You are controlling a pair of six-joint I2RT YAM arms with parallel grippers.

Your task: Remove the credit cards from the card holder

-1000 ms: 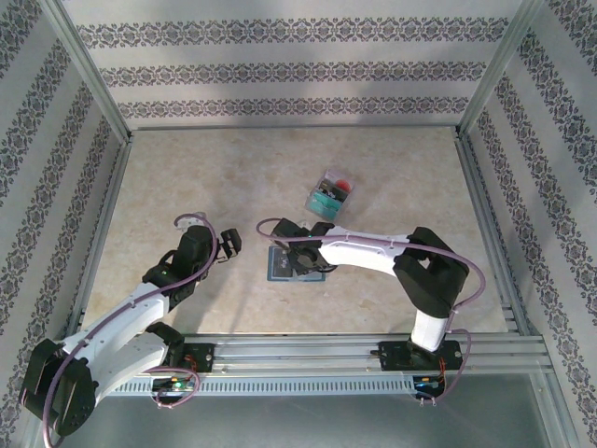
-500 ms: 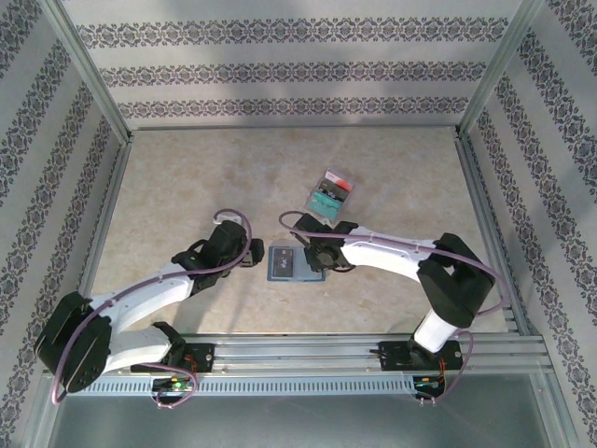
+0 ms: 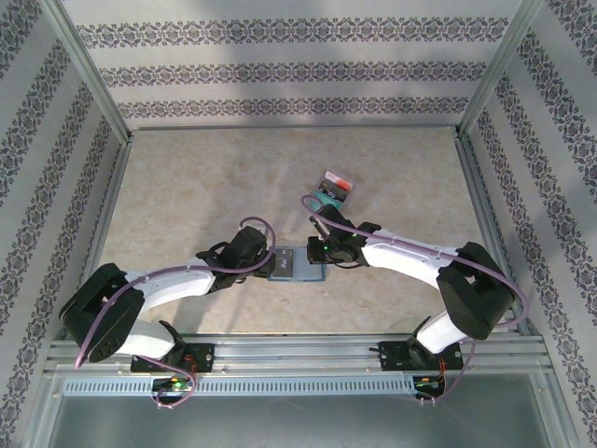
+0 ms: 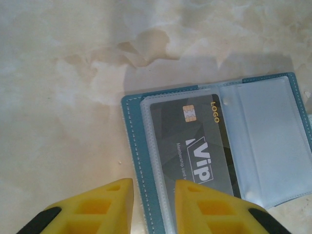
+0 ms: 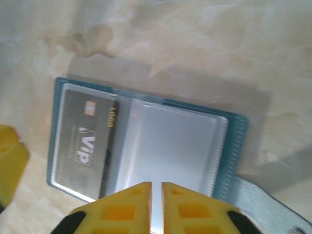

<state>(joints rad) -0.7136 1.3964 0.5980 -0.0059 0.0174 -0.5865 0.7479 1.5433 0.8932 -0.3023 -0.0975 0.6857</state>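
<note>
L gripper (image 4: 153, 187) is at the wallet's (image 4: 131, 131) left edge, jaws a narrow gap apart w/ the edge running between them: one finger over the table (image 4: 58, 97), the other over the grey VIP card (image 4: 195, 146) inside. Wallet lies open & flat, mid-table btwn both arms. R gripper (image 5: 157, 187): jaws pressed nearly together, tips at the clear sleeve (image 5: 175, 141) on the wallet's right half; can't tell if pinching it. Cards in a clear case (image 3: 332, 191) lie further back, apart.

We see the card holder (image 4: 130, 146) in matt, leather-like material with pale stitching, and its sleeves (image 4: 265, 141) are clear, glossy plastic. The grey card (image 4: 195, 146) inside looks smooth and shiny. The table (image 4: 58, 97) has a smooth marbled finish. The left gripper (image 4: 153, 187) has matt yellow plastic fingers.
</note>
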